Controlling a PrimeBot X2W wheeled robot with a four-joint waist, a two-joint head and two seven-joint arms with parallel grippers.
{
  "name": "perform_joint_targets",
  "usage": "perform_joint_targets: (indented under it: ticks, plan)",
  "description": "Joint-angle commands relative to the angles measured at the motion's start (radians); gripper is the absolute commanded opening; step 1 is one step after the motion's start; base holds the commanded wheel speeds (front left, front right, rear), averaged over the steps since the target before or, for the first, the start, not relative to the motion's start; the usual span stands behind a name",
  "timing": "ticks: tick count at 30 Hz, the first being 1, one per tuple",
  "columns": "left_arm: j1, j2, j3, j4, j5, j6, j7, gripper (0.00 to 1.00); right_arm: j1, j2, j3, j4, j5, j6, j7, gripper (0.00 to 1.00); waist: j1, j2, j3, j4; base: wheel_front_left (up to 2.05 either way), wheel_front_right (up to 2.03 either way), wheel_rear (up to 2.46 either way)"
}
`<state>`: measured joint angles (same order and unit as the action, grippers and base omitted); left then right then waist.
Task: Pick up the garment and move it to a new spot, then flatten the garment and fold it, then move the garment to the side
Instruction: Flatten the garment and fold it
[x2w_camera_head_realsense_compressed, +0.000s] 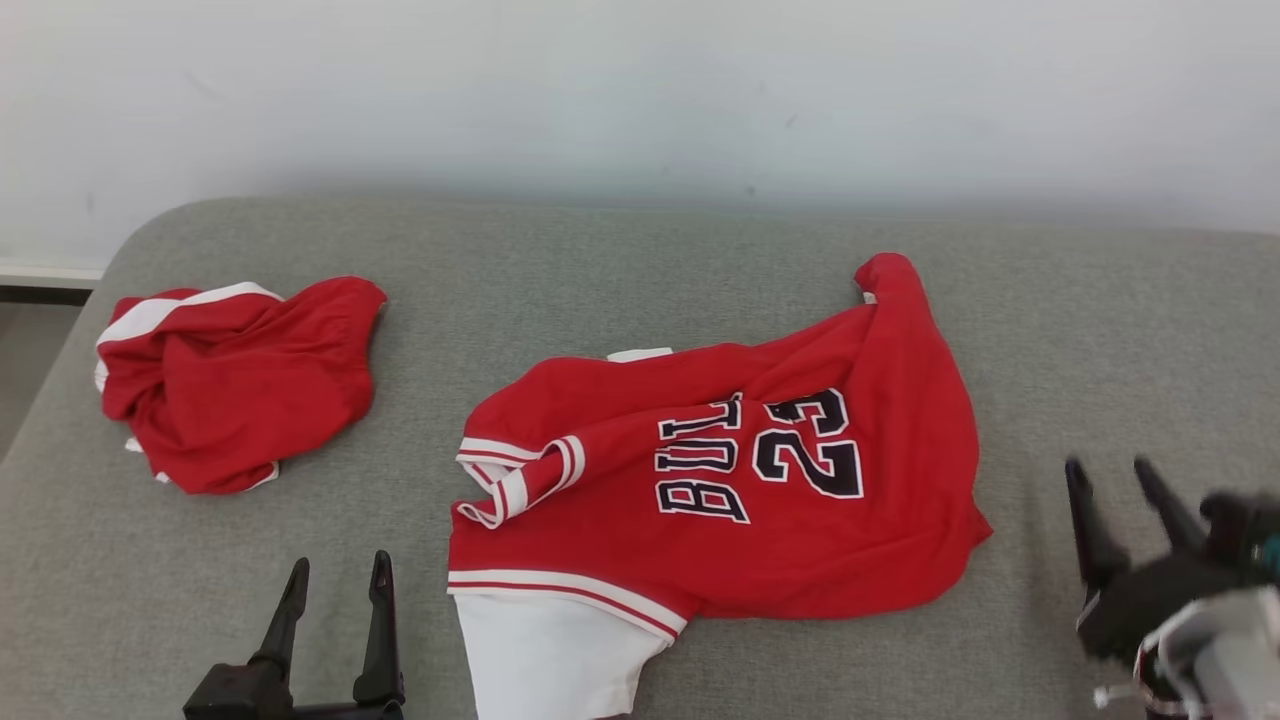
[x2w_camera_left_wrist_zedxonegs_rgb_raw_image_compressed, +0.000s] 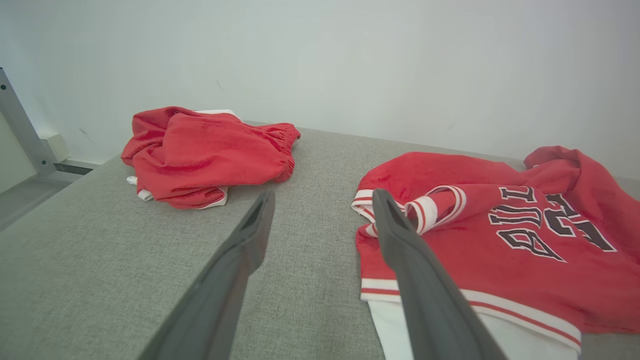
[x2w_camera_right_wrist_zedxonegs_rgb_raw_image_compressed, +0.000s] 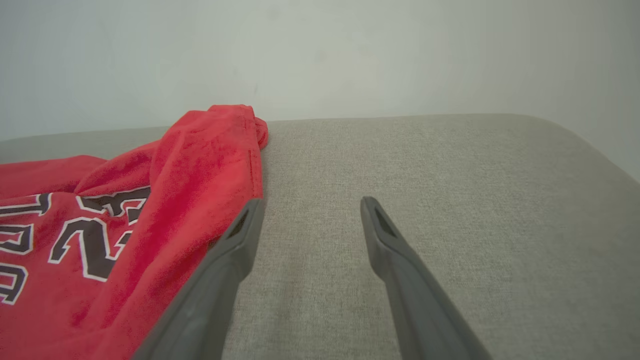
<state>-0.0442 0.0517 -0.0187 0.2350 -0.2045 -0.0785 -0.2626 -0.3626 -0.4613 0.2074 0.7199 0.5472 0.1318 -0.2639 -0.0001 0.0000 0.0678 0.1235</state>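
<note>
Left jaws: the left gripper (x2w_camera_head_realsense_compressed: 340, 562) has its jaws spread wide with nothing between them. It hangs over bare fabric, near the jersey's striped edge but not touching it.
Right jaws: the right gripper (x2w_camera_head_realsense_compressed: 1108, 465) is spread just as wide and grips nothing. It sits off the jersey's right side, over bare fabric.
Fingers: long, dark and matte, tapering to slim tips with a slot near each end (x2w_camera_right_wrist_zedxonegs_rgb_raw_image_compressed: 385, 225). The left pair looks the same in its wrist view (x2w_camera_left_wrist_zedxonegs_rgb_raw_image_compressed: 415, 260).
Jersey: the red jersey (x2w_camera_head_realsense_compressed: 880, 450) lies in the middle of the padded surface, between the two grippers and rumpled rather than flat. It is soft knit with a slight nap (x2w_camera_right_wrist_zedxonegs_rgb_raw_image_compressed: 175, 200). The black, white-edged letters "BUL" and the number "23" are partly creased under.
Jersey trim: ribbed white-and-red striped bands (x2w_camera_left_wrist_zedxonegs_rgb_raw_image_compressed: 435, 205) are folded over themselves at the left. A plain white panel (x2w_camera_head_realsense_compressed: 550, 650) sticks out below the striped hem.
Jersey far end: a narrow red lobe (x2w_camera_head_realsense_compressed: 888, 275) bunches up toward the wall.
Shorts: crumpled red shorts (x2w_camera_head_realsense_compressed: 240, 390) lie well apart at the far left, with white trim and a gathered elastic edge (x2w_camera_left_wrist_zedxonegs_rgb_raw_image_compressed: 287, 145).
Surface: the padded surface (x2w_camera_head_realsense_compressed: 700, 270) is covered in coarse grey woven fabric and has rounded corners.
Wall: the pale wall (x2w_camera_head_realsense_compressed: 640, 100) is smooth and plain.
Left edge: a grey metal bar (x2w_camera_left_wrist_zedxonegs_rgb_raw_image_compressed: 20, 125) leans beside the wall.
</note>
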Motion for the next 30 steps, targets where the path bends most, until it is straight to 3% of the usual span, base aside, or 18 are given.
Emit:
perform_joint_targets:
  ticks: [1, 7, 13, 23, 24, 25, 26, 27, 30]
  plan:
    - [0.011, -0.001, 0.003, -0.007, 0.011, 0.004, -0.003, 1.00, 0.053, 0.030, -0.019, -0.033, -0.011, -0.002, 0.000, 1.00, 0.0001, 0.0000, 0.000, -0.013, 0.00, 0.00, 0.00]
    - [0.002, -0.001, -0.005, -0.012, 0.011, 0.004, -0.003, 1.00, 0.166, 0.101, -0.096, -0.126, -0.058, -0.002, 0.043, 1.00, 0.0001, 0.0000, 0.008, -0.020, 0.00, 0.00, 0.00]
    - [-0.013, -0.001, -0.014, -0.012, 0.018, 0.002, -0.003, 1.00, 0.158, 0.152, -0.124, -0.166, -0.121, -0.002, 0.108, 1.00, 0.0001, 0.0000, 0.017, 0.006, 0.00, 0.00, 0.00]
    - [-0.037, 0.001, -0.010, 0.001, 0.025, -0.008, -0.003, 1.00, 0.082, 0.186, -0.158, -0.042, -0.226, -0.002, 0.154, 1.00, 0.0001, 0.0000, 0.044, 0.059, 0.00, 0.00, 0.00]
    - [-0.039, 0.001, -0.008, 0.002, 0.025, -0.010, -0.003, 1.00, 0.076, 0.190, -0.160, -0.025, -0.229, -0.002, 0.153, 0.85, 0.0001, 0.0000, 0.046, 0.062, 0.00, 0.00, 0.00]
    - [-0.039, 0.001, -0.006, 0.003, 0.024, -0.011, -0.003, 1.00, 0.072, 0.195, -0.158, -0.006, -0.232, -0.002, 0.157, 0.56, 0.0001, 0.0000, 0.047, 0.064, 0.00, 0.00, 0.00]
    - [-0.039, 0.001, -0.005, 0.004, 0.025, -0.012, -0.003, 1.00, 0.069, 0.198, -0.149, 0.011, -0.236, -0.002, 0.160, 0.18, 0.0001, 0.0000, 0.047, 0.065, 0.00, 0.00, 0.00]
    - [-0.038, 0.001, -0.003, 0.004, 0.026, -0.012, -0.003, 1.00, 0.067, 0.202, -0.143, 0.024, -0.235, -0.002, 0.156, 0.00, 0.0001, 0.0000, 0.047, 0.066, 0.00, 0.00, 0.00]
    - [-0.030, 0.002, 0.008, 0.003, 0.027, -0.010, -0.003, 1.00, 0.055, 0.203, -0.138, 0.038, -0.227, -0.002, 0.115, 0.00, 0.0001, 0.0000, 0.044, 0.058, 0.00, 0.00, 0.00]
